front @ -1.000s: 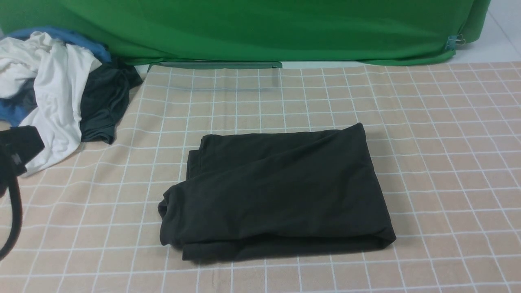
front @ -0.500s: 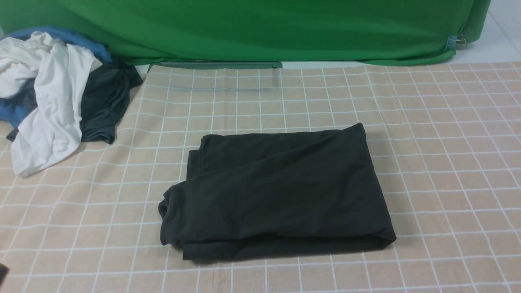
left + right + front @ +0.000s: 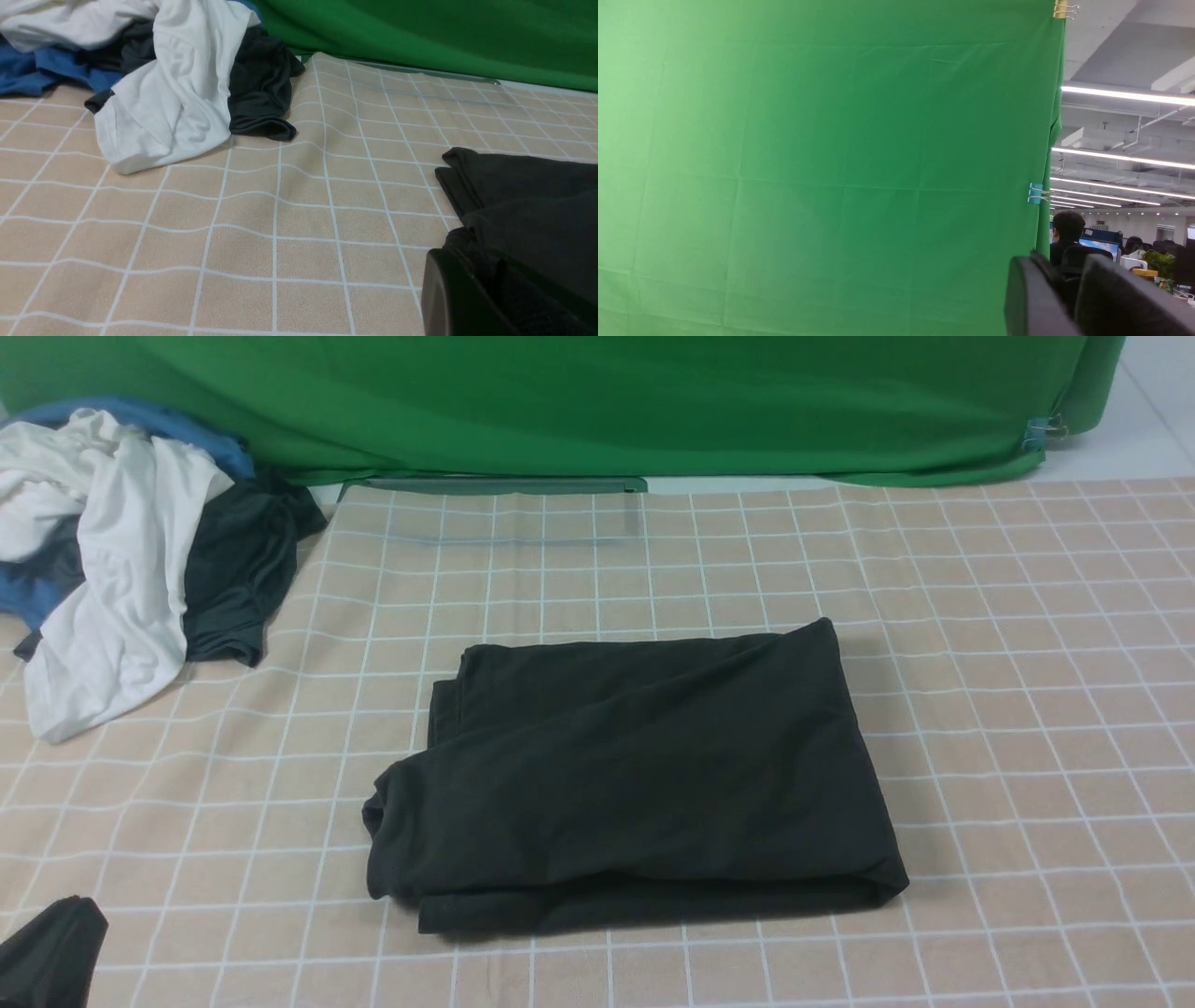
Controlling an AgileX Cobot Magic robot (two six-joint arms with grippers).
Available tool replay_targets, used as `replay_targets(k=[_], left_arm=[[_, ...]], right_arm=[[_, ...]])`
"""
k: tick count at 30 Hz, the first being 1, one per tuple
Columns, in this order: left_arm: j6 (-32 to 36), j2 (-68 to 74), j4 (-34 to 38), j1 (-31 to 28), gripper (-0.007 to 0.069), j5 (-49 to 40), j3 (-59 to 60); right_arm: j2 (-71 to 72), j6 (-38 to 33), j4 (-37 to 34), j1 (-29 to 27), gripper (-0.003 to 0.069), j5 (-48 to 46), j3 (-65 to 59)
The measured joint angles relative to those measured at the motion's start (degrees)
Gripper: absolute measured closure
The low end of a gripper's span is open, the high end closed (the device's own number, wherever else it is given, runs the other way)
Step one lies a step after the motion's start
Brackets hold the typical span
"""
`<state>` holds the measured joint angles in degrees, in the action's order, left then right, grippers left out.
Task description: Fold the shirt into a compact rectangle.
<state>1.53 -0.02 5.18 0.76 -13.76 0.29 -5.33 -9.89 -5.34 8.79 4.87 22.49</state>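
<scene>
The black shirt [image 3: 635,775] lies folded into a thick, roughly rectangular stack in the middle of the checked tablecloth; its print and neck label are hidden. In the left wrist view its edge [image 3: 528,196] lies just past my left gripper [image 3: 486,266], whose dark fingers sit close together with nothing between them. In the front view that gripper [image 3: 47,957] shows only as a black shape at the near left corner, apart from the shirt. My right gripper [image 3: 1069,275] is out of the front view, raised and facing the green backdrop, its fingers nearly together and empty.
A heap of other clothes lies at the far left: a white garment [image 3: 121,569], a dark teal-black one [image 3: 233,569] and a blue one [image 3: 28,597]. A green backdrop [image 3: 597,401] closes off the far edge of the beige checked tablecloth [image 3: 1027,663].
My left arm has drawn back from beside the clothes heap to the near left corner of the front view. The folded shirt has not moved.
</scene>
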Motion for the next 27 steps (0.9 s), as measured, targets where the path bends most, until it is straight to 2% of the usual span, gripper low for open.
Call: replay_targets(k=[27], left_arm=[[0.04, 0.0, 0.01, 0.0, 0.0622, 0.18, 0.0]], right_arm=[[0.0, -0.22, 0.0, 0.0, 0.0441, -0.75, 0.0]])
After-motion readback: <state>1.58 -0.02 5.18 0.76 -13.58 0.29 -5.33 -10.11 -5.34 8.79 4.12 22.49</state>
